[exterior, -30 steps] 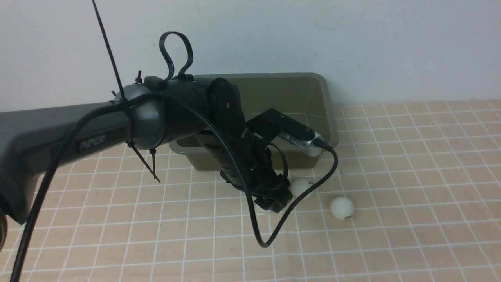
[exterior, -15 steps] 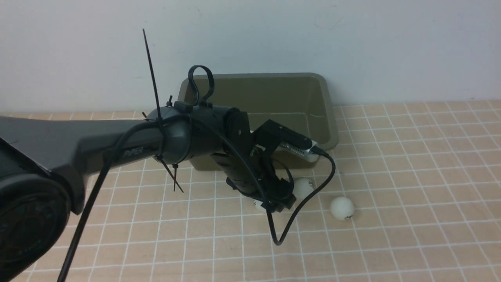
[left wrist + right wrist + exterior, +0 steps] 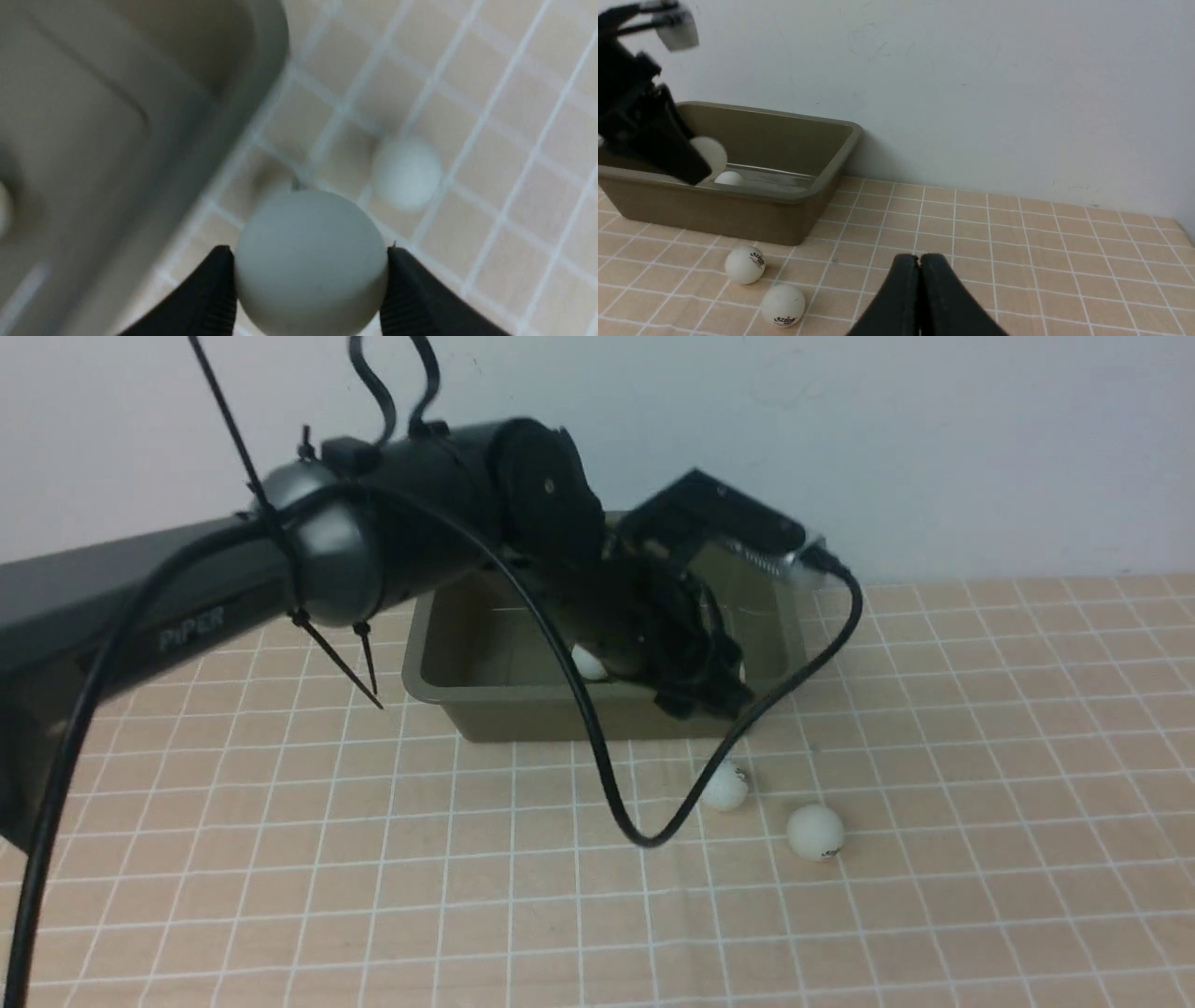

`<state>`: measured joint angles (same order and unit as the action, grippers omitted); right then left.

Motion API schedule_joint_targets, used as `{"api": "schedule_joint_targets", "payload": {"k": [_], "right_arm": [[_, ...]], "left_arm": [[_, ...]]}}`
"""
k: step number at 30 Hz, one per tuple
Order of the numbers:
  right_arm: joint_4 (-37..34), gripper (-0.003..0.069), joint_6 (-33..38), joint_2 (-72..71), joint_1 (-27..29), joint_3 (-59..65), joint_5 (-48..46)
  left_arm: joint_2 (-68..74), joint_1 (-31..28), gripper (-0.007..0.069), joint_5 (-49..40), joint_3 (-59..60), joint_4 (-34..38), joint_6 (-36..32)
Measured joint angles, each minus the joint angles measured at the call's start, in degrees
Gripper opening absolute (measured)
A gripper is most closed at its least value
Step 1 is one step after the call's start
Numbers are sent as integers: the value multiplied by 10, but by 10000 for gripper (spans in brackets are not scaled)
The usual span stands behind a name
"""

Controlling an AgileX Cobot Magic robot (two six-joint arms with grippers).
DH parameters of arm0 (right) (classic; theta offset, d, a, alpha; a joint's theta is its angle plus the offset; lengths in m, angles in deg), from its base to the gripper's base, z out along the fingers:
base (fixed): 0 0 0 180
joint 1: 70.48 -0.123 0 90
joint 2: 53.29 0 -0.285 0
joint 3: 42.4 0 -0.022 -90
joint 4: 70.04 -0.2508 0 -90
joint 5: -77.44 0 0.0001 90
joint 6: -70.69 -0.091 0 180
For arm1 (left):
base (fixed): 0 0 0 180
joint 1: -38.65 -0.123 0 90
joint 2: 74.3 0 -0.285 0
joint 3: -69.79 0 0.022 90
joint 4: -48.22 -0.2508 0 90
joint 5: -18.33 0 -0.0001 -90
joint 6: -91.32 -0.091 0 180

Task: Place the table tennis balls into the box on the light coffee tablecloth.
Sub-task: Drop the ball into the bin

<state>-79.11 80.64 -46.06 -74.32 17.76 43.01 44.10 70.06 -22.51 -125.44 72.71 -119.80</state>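
My left gripper [image 3: 717, 695] is shut on a white table tennis ball [image 3: 310, 261] and holds it in the air by the front right rim of the olive-green box [image 3: 448, 695]. The held ball also shows in the right wrist view [image 3: 710, 154]. One ball [image 3: 588, 663] lies inside the box. Two more balls [image 3: 725, 787] [image 3: 815, 831] rest on the light coffee tablecloth [image 3: 980, 756] just in front of the box's right end. My right gripper [image 3: 919, 261] is shut and empty, high over the cloth to the right of them.
The box stands against a white wall [image 3: 934, 448] at the back of the cloth. The left arm's black cable [image 3: 644, 835] hangs in a loop in the air, clear of the cloth.
My left gripper has risen from the cloth with a ball in it and moved back towards the box. The two loose balls have not moved.
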Motion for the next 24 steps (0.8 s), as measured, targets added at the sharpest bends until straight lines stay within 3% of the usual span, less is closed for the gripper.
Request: {"api": "schedule_joint_targets", "payload": {"k": [11,14,16,18,21,24], "right_arm": [[0,-18,0,0,0,0,0],[0,-18,0,0,0,0,0],[0,-18,0,0,0,0,0],[0,-18,0,0,0,0,0],[0,-18,0,0,0,0,0],[0,-18,18,0,0,0,0]], "left_arm": [[97,-134,321,-44,-96,-5,-1],[112,-160,383,-55,-114,-6,0],[113,-179,453,-64,-126,-7,27],[109,-191,470,-85,-138,-8,62],[96,-203,447,-147,-160,-21,106],[63,-208,317,-243,-182,-36,106]]}}
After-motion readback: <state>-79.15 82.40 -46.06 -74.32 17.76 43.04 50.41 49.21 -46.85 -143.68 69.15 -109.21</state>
